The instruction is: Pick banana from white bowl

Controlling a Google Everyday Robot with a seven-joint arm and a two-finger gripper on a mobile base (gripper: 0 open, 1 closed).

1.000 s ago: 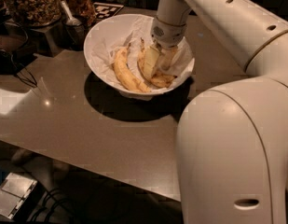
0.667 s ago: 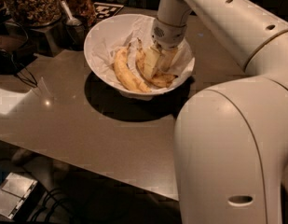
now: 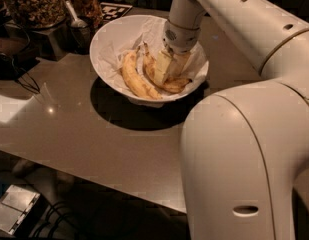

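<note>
The white bowl (image 3: 106, 44), wide and lined with crumpled white paper, stands at the back of the table. Two bananas lie in it. The banana (image 3: 170, 85) is the curved, brown-speckled one on the right side of the bowl. A straighter, paler banana (image 3: 135, 78) lies to its left. My gripper (image 3: 169, 68) reaches down into the bowl from the white arm and sits right on the middle of the speckled banana, hiding that part of it. The banana still rests in the bowl.
The brown table (image 3: 84, 134) runs to a front edge near the bottom. Glass jars of snacks (image 3: 31, 4) and a metal scoop (image 3: 74, 14) stand at the back left, next to the bowl. Cables (image 3: 14, 76) lie at the left. My own white arm body (image 3: 244, 159) fills the right foreground.
Almost nothing: my gripper stays low in the bowl over the speckled banana, shifted only very slightly. The speckled banana has turned a little; the other banana and the bowl have not moved.
</note>
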